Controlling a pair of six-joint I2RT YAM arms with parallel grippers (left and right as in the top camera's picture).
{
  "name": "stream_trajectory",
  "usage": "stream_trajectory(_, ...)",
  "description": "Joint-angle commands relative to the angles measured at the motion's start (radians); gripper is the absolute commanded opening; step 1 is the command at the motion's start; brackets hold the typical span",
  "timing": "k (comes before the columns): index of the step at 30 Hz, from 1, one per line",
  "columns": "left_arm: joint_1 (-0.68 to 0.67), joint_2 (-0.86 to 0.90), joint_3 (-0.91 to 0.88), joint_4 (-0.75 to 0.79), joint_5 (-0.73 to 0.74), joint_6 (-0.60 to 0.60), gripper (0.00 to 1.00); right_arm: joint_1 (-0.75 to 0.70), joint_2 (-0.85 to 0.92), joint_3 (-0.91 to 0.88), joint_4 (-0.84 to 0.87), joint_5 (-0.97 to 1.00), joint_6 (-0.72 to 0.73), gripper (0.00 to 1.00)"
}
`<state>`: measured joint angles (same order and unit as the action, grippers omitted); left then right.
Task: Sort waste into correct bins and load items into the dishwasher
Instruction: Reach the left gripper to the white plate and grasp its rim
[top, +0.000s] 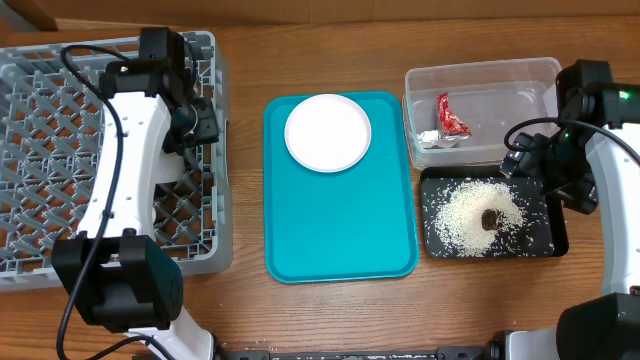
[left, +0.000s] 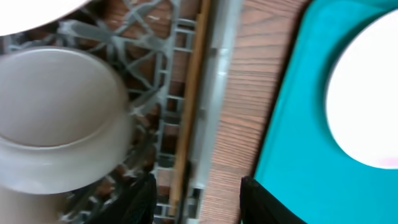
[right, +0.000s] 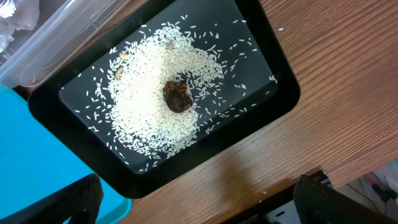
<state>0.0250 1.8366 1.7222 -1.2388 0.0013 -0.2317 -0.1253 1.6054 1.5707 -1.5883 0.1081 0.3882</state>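
Note:
The grey dish rack (top: 60, 120) stands at the left. My left gripper (top: 198, 118) hovers over its right wall, open and empty (left: 196, 199). Below it a grey bowl (left: 56, 118) sits in the rack and a wooden chopstick (left: 189, 99) lies along the rack wall. A round white plate (top: 328, 132) rests on the teal tray (top: 340, 220). The clear tub (top: 480, 68) holds the red-and-silver wrapper (top: 448, 120). The black tray (top: 432, 250) holds rice grains (right: 143, 106) and a brown lump (right: 178, 96). My right gripper (right: 199, 205) is open and empty above the black tray's right end.
The teal tray lies between the rack and the two bins, its edge showing in both wrist views (left: 298, 124) (right: 25, 162). A few stray grains lie on the wooden table (right: 261, 180) near the front edge. A white curved surface (left: 31, 12) shows above the bowl.

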Motion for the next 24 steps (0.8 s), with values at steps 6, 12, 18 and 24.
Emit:
stream_trajectory(6, -0.216, 0.017, 0.001, 0.118, 0.122, 0.076, 0.52, -0.005, -0.021, 0.013, 0.004, 0.003, 0.002, 1.0)
stream_trajectory(12, -0.45, 0.084, 0.001, 0.278, 0.005, 0.117, 0.69, -0.005, -0.021, 0.013, 0.004, 0.003, 0.002, 1.0)
stream_trajectory(18, -0.576, 0.225, 0.001, 0.336, -0.035, 0.124, 0.74, -0.005, -0.021, 0.013, 0.004, 0.003, 0.002, 1.0)
stream_trajectory(24, -0.608, 0.349, 0.001, 0.334, -0.047, 0.124, 0.73, -0.005, -0.021, 0.013, 0.004, 0.003, 0.002, 1.0)
